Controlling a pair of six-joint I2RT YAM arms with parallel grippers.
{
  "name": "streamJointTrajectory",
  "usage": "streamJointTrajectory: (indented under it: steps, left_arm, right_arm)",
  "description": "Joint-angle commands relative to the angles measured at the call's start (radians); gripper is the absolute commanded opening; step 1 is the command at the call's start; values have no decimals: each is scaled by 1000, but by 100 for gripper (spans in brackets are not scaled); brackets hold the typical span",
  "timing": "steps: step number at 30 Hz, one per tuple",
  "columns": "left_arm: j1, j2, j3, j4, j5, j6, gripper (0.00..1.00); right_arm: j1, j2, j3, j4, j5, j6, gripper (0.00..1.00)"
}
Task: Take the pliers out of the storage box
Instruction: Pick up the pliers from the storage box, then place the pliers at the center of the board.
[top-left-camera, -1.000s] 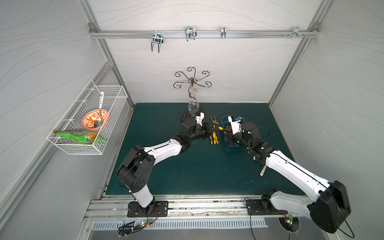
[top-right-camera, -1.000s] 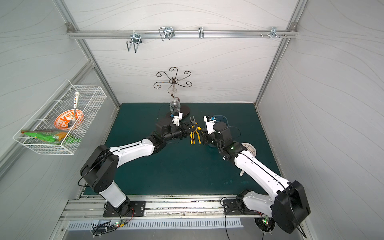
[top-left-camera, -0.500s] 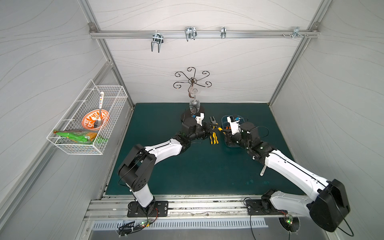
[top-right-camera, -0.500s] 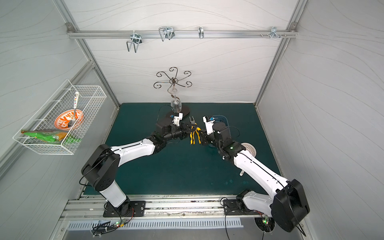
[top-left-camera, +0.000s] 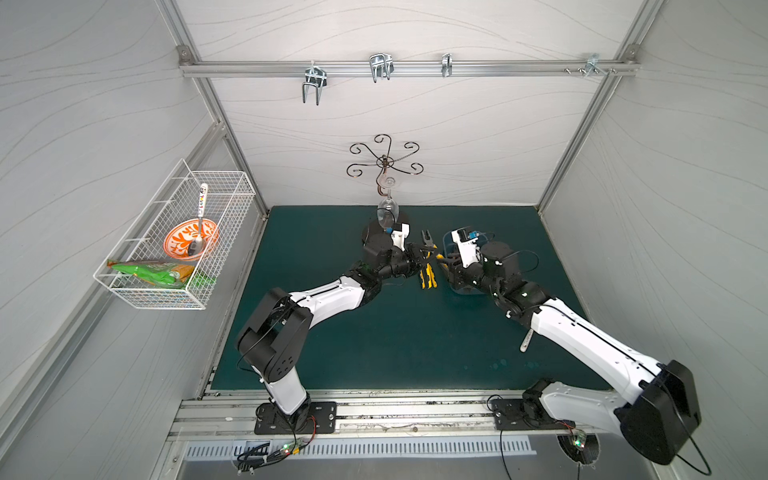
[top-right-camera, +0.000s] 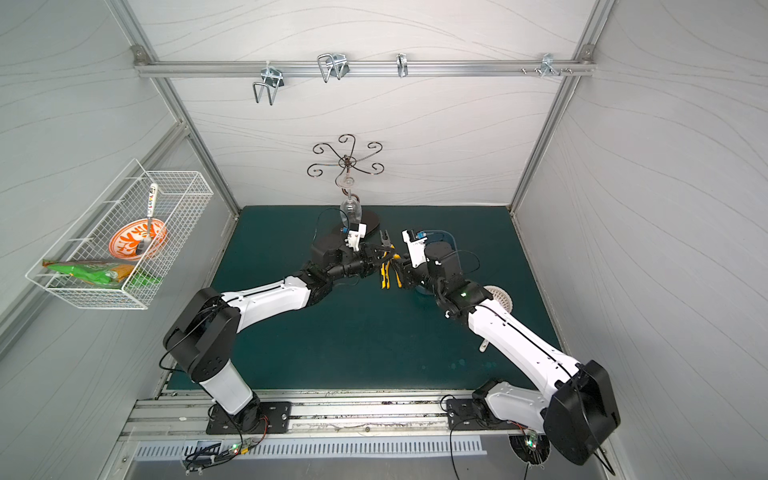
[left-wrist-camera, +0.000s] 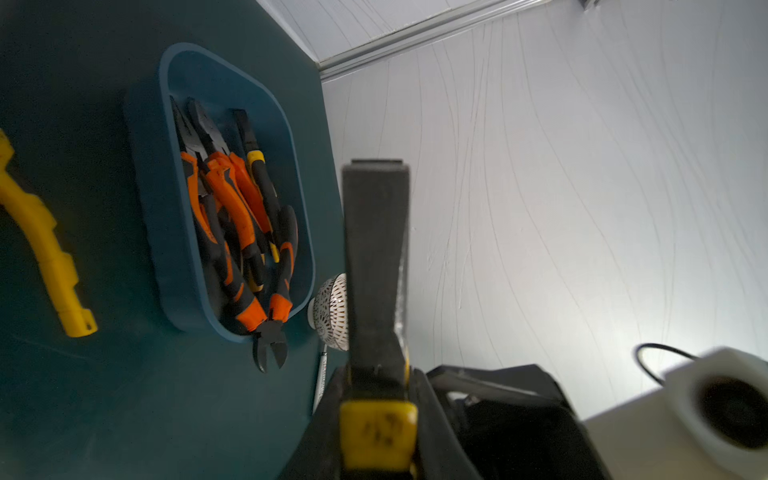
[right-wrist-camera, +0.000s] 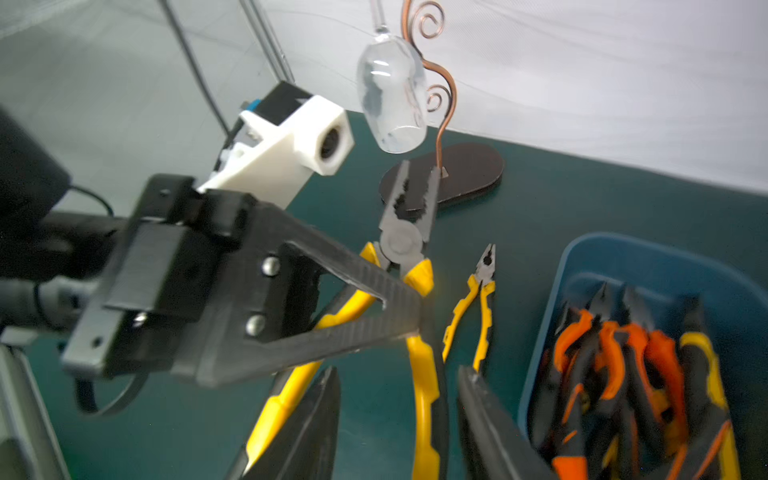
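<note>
Gripping the big pliers (right-wrist-camera: 405, 245) with the left gripper (right-wrist-camera: 417, 318), fingers clenched on one yellow-and-black handle just behind the pivot, grey head tilted up toward the stand (right-wrist-camera: 469, 166). Held over the green mat (top-left-camera: 374, 332); whether clear of it cannot be told. Found in both top views mid-table, between the two wrists (top-left-camera: 428, 276) (top-right-camera: 385, 276), just beside the box (right-wrist-camera: 582, 257). Flanking the same tool's handle ends with the right gripper (right-wrist-camera: 398, 372), released, jaws standing apart with one finger on either side and no clear contact. Lying flat on the mat between the held tool and the box: the small pliers (right-wrist-camera: 478, 299), yellow-handled, head toward the back wall. Heaped inside the blue box, on the mat by the right arm: the other pliers (left-wrist-camera: 232, 208), mostly orange-and-black with a few yellow-and-black, packed lengthwise and overlapping. Poking out over the rim at one end: the black head of an orange cutter (left-wrist-camera: 270, 345). Hanging bowl-down from the stand: a clear glass (right-wrist-camera: 390, 91). Just past the box in the left wrist view: a white dotted round thing (left-wrist-camera: 332, 307), partly hidden by a finger, kind unclear.
</note>
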Motion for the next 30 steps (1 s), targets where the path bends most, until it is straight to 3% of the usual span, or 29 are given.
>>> streamJointTrajectory:
  steps: [1, 4, 9, 13, 19, 30]
  left_arm:
    - [30, -57, -10, -15, 34, 151, 0]
    - [58, -104, -41, -102, 39, 266, 0]
    - [109, -143, 2, -460, 7, 484, 0]
    - [132, -110, 82, -683, -77, 575, 0]
    - [142, 54, 265, -865, -127, 582, 0]
    - [145, 362, 533, -877, -95, 531, 0]
  right_arm:
    - [7, -46, 23, -11, -19, -33, 60]
    - [7, -59, 19, -48, -41, -63, 75]
    - [7, -70, 3, -89, -142, -111, 99]
    - [13, -56, 2, -116, -214, -133, 99]
    - [23, -41, -10, -115, -227, -129, 99]
    - [26, -22, -26, -119, -217, -128, 99]
